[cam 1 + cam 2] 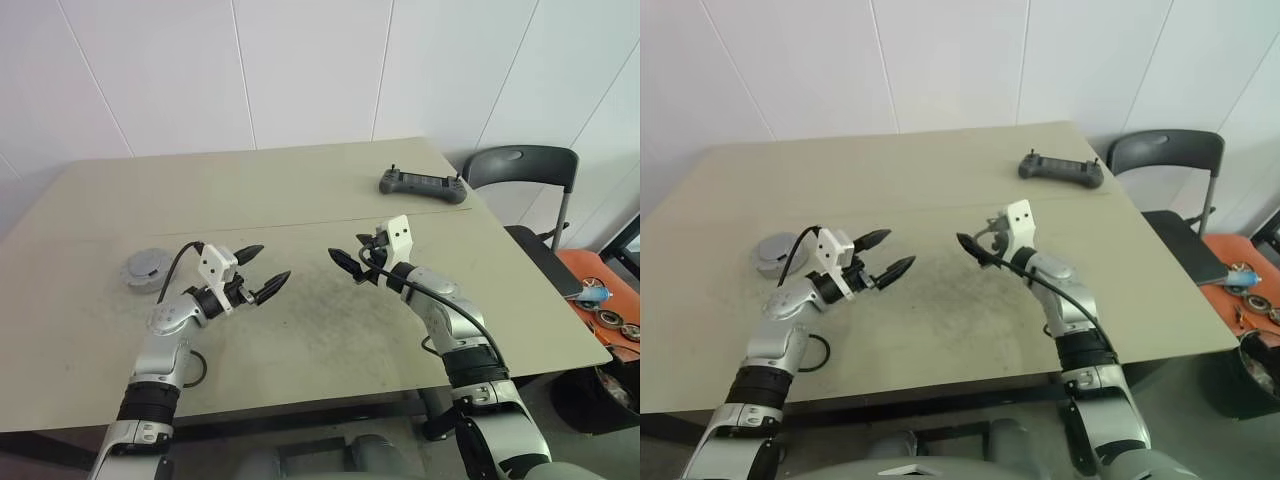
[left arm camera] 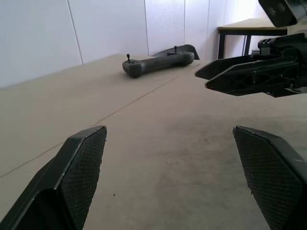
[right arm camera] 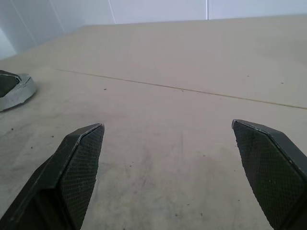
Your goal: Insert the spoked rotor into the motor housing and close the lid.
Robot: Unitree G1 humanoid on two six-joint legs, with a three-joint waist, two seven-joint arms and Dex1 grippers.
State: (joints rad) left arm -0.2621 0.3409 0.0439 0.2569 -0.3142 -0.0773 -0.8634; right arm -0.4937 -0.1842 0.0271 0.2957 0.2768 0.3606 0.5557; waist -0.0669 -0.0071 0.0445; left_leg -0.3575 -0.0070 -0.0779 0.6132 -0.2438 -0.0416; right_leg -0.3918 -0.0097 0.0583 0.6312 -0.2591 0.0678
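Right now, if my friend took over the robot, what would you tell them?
Left gripper: open, holding nothing, above the table.
Right gripper: open, holding nothing, facing the left one over the middle of the table.
A round grey disc lies on the table by the robot's left arm; it looks like the lid, though whether anything sits under it cannot be told.
A dark handheld controller lies at the far right.
Done: nothing that can be confirmed.
Left: put the rotor in the housing and close the lid.
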